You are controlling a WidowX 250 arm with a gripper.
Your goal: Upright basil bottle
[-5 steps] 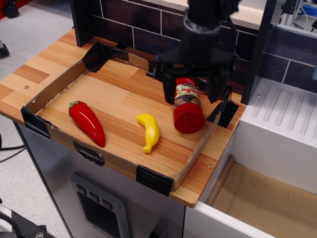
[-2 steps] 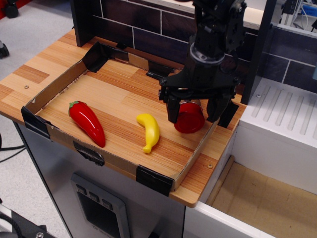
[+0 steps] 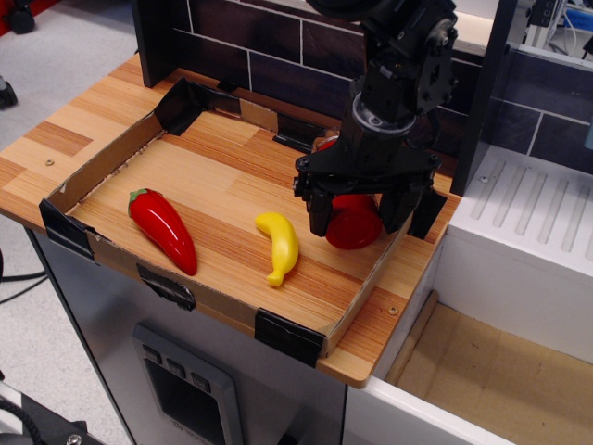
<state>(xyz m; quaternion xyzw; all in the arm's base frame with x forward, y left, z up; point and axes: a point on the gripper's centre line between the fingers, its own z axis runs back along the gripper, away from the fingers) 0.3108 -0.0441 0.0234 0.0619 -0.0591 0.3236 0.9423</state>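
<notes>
The basil bottle (image 3: 355, 224) lies on its side at the right end of the cardboard tray (image 3: 100, 159), its wide red cap facing the front. Most of its body and label are hidden under the arm. My gripper (image 3: 357, 213) is low over the bottle and open. Its black fingers (image 3: 319, 209) stand on either side of the bottle just behind the cap, close to its sides. I cannot tell whether they touch it.
A red toy pepper (image 3: 163, 230) lies at the tray's left front and a yellow toy banana (image 3: 280, 246) in the middle, just left of the bottle. The tray's right wall (image 3: 371, 283) runs close by. A white drainer (image 3: 528, 213) stands to the right and a dark tiled wall (image 3: 269, 56) behind.
My gripper has come down from above the bottle until its fingers straddle it, hiding the label. The bottle, pepper and banana have not moved.
</notes>
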